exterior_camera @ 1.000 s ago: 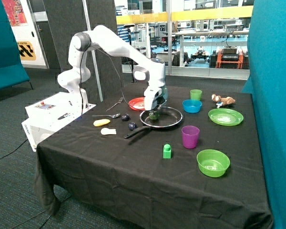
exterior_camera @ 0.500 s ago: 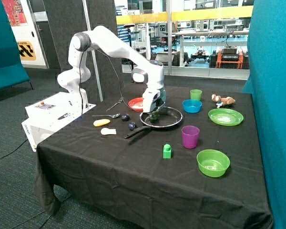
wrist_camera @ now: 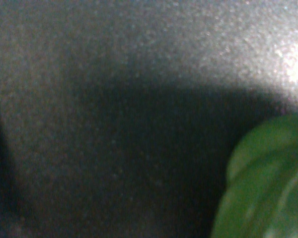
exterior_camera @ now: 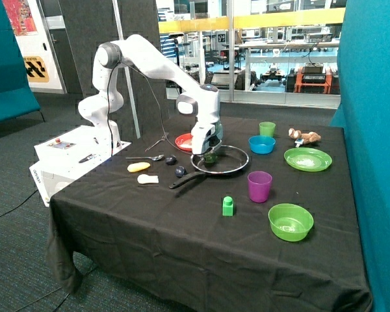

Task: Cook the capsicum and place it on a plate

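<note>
The dark green capsicum sits in the black frying pan, near the pan's side that faces the red-orange plate. My gripper is lowered into the pan right over the capsicum. In the wrist view the capsicum fills one corner, very close, over the pan's dark floor. The plate lies just behind the pan, partly hidden by the arm.
Around the pan stand a blue bowl, a green cup, a lime-green plate, a purple cup, a green block and a green bowl. Two dark purple pieces, a yellow piece and a spoon lie beside the pan's handle.
The wrist and gripper have shifted a little across the pan towards the red-orange plate. The capsicum stays in the pan beneath the gripper.
</note>
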Action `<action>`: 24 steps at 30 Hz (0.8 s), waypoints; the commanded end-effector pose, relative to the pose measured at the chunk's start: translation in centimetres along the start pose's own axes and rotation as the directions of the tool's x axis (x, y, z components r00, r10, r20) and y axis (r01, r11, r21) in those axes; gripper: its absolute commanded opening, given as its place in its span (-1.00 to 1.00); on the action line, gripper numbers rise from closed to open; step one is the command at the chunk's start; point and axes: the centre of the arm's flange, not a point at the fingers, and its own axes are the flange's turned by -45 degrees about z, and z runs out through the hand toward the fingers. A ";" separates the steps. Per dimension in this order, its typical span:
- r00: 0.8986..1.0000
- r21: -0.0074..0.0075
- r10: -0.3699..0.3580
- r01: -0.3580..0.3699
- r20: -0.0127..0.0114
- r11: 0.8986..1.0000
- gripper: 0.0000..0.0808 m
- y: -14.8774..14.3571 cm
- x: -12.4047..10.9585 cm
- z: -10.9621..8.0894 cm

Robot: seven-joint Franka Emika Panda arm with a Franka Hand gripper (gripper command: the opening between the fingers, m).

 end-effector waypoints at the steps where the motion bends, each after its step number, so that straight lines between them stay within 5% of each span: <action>1: 1.000 0.002 -0.001 0.001 -0.003 1.000 -0.53 0.5 0.2 -0.1; 24: 1.000 0.002 -0.018 0.018 -0.003 1.000 -0.61 0.0 1.0 0.9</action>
